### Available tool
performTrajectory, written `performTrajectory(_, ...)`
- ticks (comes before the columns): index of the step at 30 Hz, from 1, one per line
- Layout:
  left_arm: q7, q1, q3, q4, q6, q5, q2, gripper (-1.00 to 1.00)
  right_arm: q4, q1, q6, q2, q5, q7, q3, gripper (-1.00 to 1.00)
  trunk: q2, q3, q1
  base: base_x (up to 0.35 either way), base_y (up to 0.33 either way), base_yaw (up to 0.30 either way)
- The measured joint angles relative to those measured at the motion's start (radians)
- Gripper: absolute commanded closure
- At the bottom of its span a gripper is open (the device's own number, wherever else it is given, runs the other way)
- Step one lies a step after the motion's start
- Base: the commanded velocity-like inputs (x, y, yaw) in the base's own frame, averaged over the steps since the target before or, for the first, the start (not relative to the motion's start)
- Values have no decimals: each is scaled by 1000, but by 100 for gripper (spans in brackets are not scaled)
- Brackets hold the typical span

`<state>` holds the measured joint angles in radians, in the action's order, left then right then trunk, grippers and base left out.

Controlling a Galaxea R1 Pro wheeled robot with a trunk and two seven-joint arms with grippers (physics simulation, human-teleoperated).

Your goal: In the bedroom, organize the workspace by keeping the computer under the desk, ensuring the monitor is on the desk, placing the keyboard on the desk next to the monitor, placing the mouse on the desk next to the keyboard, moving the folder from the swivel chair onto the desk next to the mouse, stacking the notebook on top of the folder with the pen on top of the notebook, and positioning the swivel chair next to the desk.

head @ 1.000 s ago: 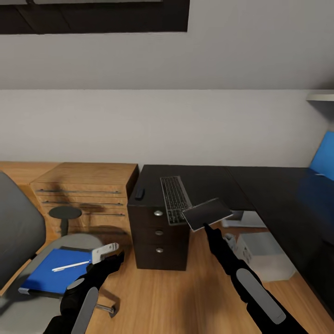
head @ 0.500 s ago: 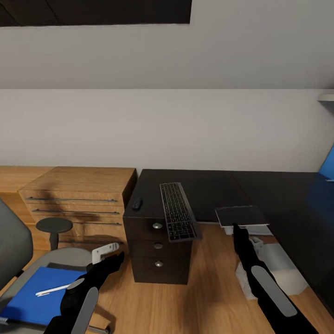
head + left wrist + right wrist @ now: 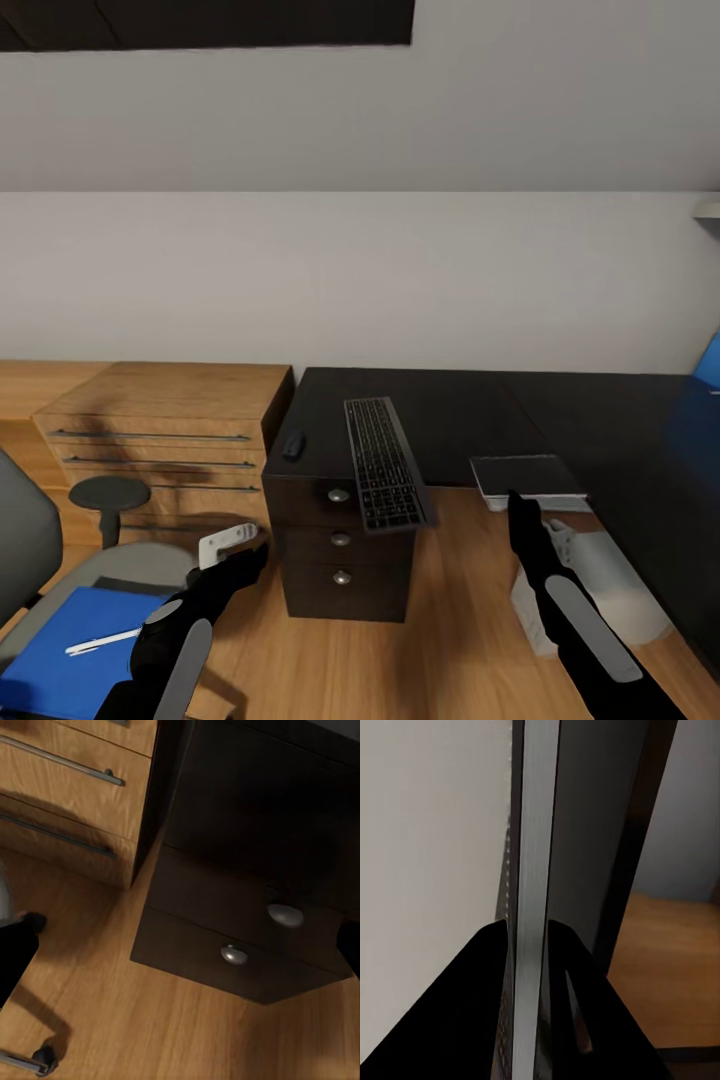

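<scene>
the desk point(image 3: 455, 405) top past the right fingers point(image 3: 491, 1020) is bare; the keyboard point(image 3: 382, 462) lies off to their left.

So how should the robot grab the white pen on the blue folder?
Probably from above, pinching the pen around its middle, fingers across its thin length. It lies flat on the folder on the chair seat, so there is no room to get under it. The left gripper is nearest.
</scene>
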<state>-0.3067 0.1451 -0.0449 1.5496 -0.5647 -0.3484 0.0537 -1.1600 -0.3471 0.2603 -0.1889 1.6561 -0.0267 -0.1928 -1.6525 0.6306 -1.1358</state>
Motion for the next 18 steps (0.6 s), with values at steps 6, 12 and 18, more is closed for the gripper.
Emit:
performTrajectory(6,0,0,-9,0,0,0,0,-100,15,0,-2,5,2,1,-3,100,0,0,0,138,0,0)
performTrajectory(12,0,0,-15,0,0,0,0,-100,19,0,-14,20,13,1,-1,100,0,0,0,62,26,0)
performTrajectory(18,0,-1,-15,0,0,0,0,-100,20,0,-61,25,75,2,0,100,0,0,0,107,70,0)
